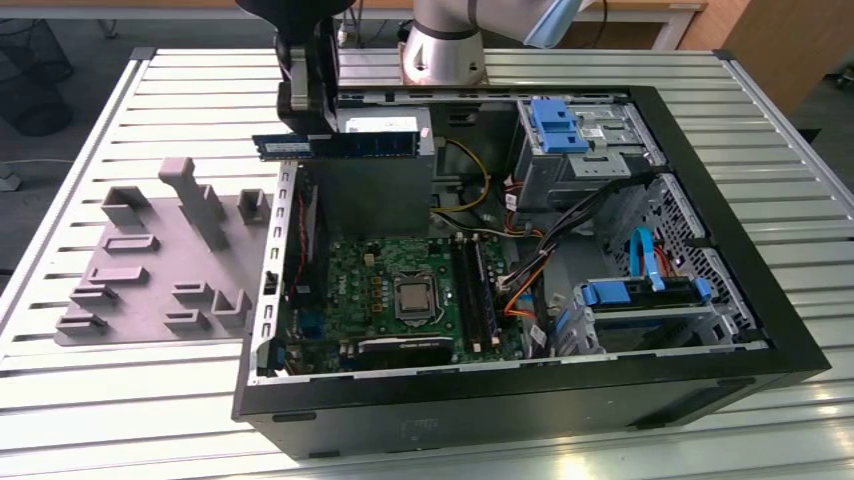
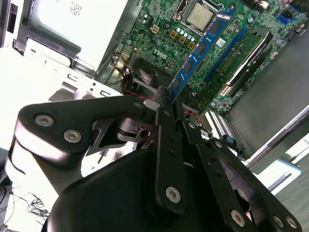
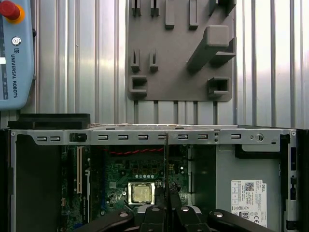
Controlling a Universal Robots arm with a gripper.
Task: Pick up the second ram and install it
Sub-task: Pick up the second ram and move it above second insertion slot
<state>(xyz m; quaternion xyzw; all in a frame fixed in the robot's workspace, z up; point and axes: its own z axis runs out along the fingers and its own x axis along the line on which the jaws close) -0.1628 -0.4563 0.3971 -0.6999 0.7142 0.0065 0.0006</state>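
Observation:
My gripper (image 1: 304,138) is shut on the second ram (image 1: 358,145), a blue stick with black chips held level on its long edge. It hangs above the open computer case (image 1: 694,390), over the case's back corner at the exterior view's left. In the second wrist view the ram (image 2: 200,50) reaches out from my gripper (image 2: 168,99) over the green motherboard (image 2: 164,29). The first wrist view sees the ram (image 3: 165,164) edge-on as a thin dark line ahead of my gripper (image 3: 166,202). The black memory slots (image 1: 478,290) lie lower in the case, right of the silver chip (image 1: 415,297).
A grey fixture plate (image 1: 147,270) with raised blocks lies on the slatted table beside the case. A teach pendant (image 3: 14,53) rests on the table. Inside the case are a power supply (image 1: 380,122), blue-tabbed drive cages (image 1: 561,125) and bundled cables (image 1: 534,270).

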